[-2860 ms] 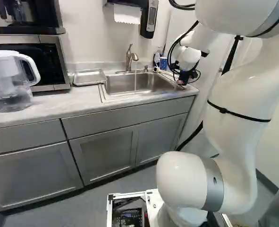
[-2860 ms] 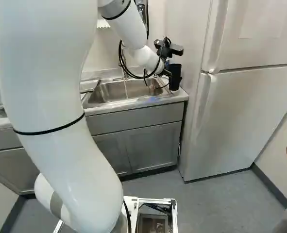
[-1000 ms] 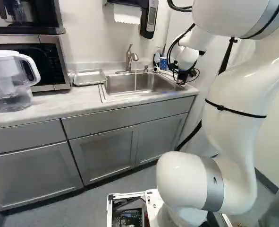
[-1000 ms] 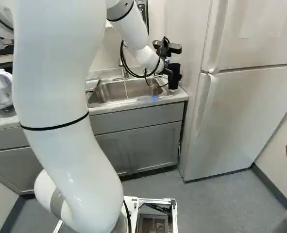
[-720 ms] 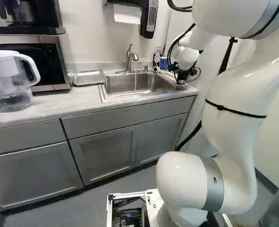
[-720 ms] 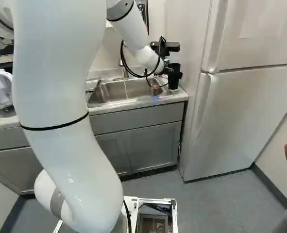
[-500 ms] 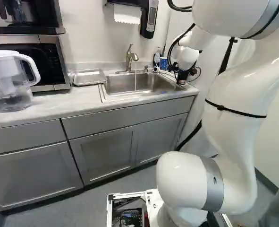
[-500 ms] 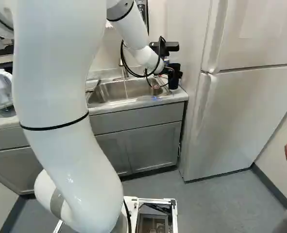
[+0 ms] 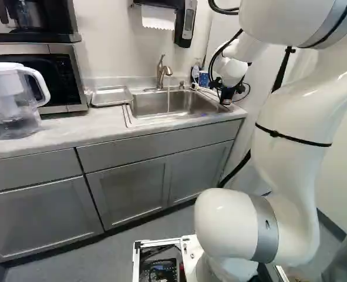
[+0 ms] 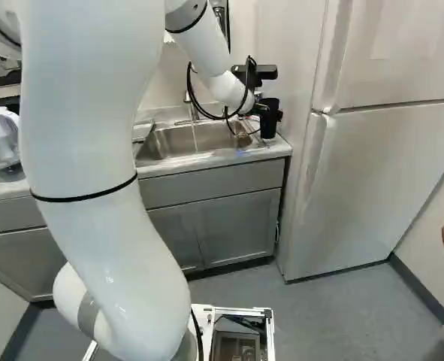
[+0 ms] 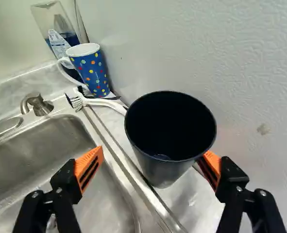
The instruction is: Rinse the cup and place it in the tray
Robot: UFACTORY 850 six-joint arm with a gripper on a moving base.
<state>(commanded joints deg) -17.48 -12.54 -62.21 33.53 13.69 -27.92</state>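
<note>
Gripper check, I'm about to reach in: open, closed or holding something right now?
Gripper: open, holding nothing; the dark cup is close by one finger, with a gap to the other.

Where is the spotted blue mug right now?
In the wrist view, the spotted mug stands beyond the black cup, beside the clear bottle; in the left base view, right of the faucet.

A kitchen, with a sink (image 9: 173, 104), faucet (image 9: 161, 71), microwave (image 9: 61, 73), grey cabinets (image 9: 132, 194) and a refrigerator (image 10: 379, 165).
</note>
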